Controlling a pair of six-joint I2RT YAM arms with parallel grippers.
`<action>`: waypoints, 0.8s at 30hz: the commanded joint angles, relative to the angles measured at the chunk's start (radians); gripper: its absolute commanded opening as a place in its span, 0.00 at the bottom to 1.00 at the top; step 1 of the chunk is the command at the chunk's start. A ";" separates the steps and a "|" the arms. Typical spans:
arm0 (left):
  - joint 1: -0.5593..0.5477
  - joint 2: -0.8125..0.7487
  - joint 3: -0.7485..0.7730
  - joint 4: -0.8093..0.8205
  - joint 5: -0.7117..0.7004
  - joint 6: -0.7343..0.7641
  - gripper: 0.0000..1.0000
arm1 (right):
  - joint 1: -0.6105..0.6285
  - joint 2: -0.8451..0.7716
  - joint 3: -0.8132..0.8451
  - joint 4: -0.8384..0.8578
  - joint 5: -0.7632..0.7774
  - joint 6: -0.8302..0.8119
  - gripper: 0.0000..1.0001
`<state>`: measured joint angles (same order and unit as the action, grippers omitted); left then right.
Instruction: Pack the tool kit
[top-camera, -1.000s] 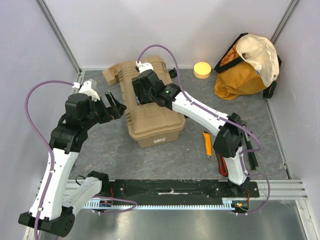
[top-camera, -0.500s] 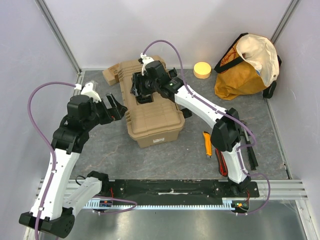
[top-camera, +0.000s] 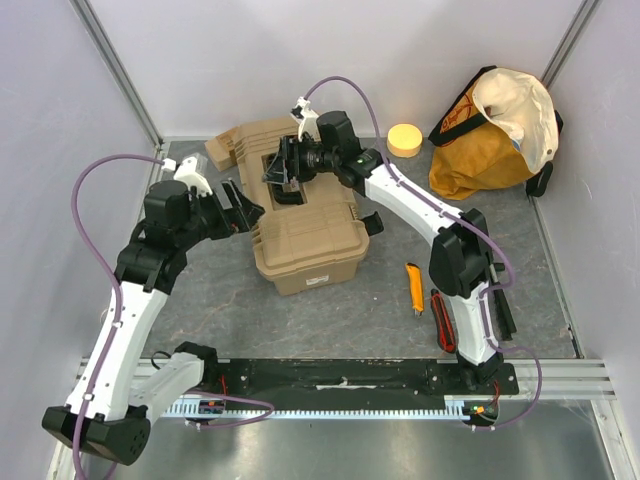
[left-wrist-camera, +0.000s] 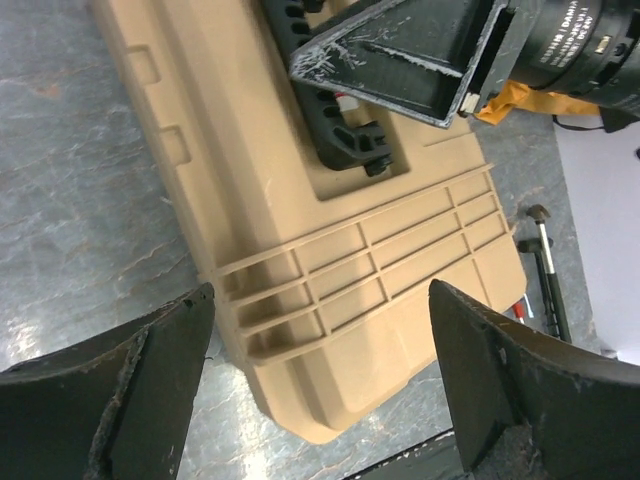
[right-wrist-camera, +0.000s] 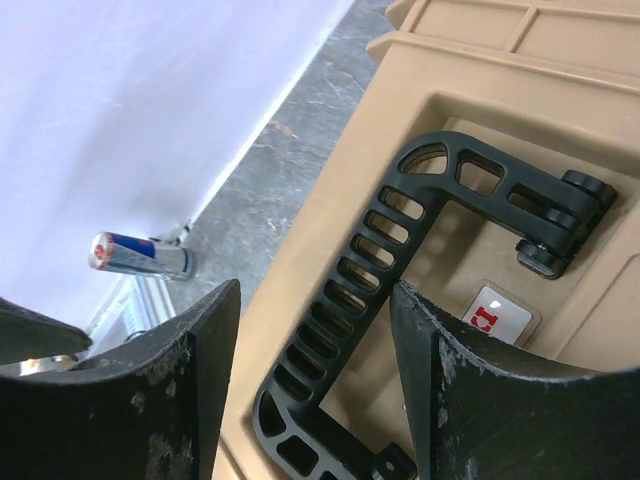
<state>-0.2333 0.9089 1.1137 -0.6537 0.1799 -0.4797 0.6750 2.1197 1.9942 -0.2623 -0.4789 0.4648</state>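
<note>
The left gripper (top-camera: 243, 205) hangs just beside the left wall of the tool kit (top-camera: 305, 230) with its jaws spread wide and nothing between them. If it moves in toward the lid, one finger could catch the ribbed edge and shove the whole box sideways across the table. A small can (right-wrist-camera: 140, 255) lies left of the kit against the wall, and a wide swing of that arm could knock it over. The kit itself sits at the middle of the table with its lid down, reaching back toward the rear wall. The right gripper (top-camera: 283, 172) hovers over the back half of the lid, its jaws partly apart above the black handle (right-wrist-camera: 350, 300), which lies flat in its recess, and it has hold of nothing. My worry is that a pinch on that flat handle may slip off. If the black latch (top-camera: 372, 222) on the kit's right side is fastened, a pull would tilt or drag the whole box instead of raising the lid. The two claws are also close together above the kit, so they could collide. Right of the kit lie a yellow knife (top-camera: 413, 288) and a red-handled tool (top-camera: 443, 320), not yet packed, and a sliding box could push into them.
</note>
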 joint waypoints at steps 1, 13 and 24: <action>-0.001 0.044 -0.015 0.166 0.111 -0.025 0.91 | 0.020 0.008 -0.080 0.124 -0.227 0.113 0.68; -0.001 0.283 -0.005 0.368 0.182 -0.060 0.86 | -0.043 -0.009 -0.207 0.493 -0.352 0.371 0.68; -0.004 0.363 0.011 0.352 0.104 -0.086 0.78 | -0.058 -0.038 -0.161 0.230 -0.145 0.201 0.67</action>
<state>-0.2356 1.2728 1.1179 -0.2707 0.3508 -0.5430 0.6067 2.1120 1.7695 0.2684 -0.7780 0.8619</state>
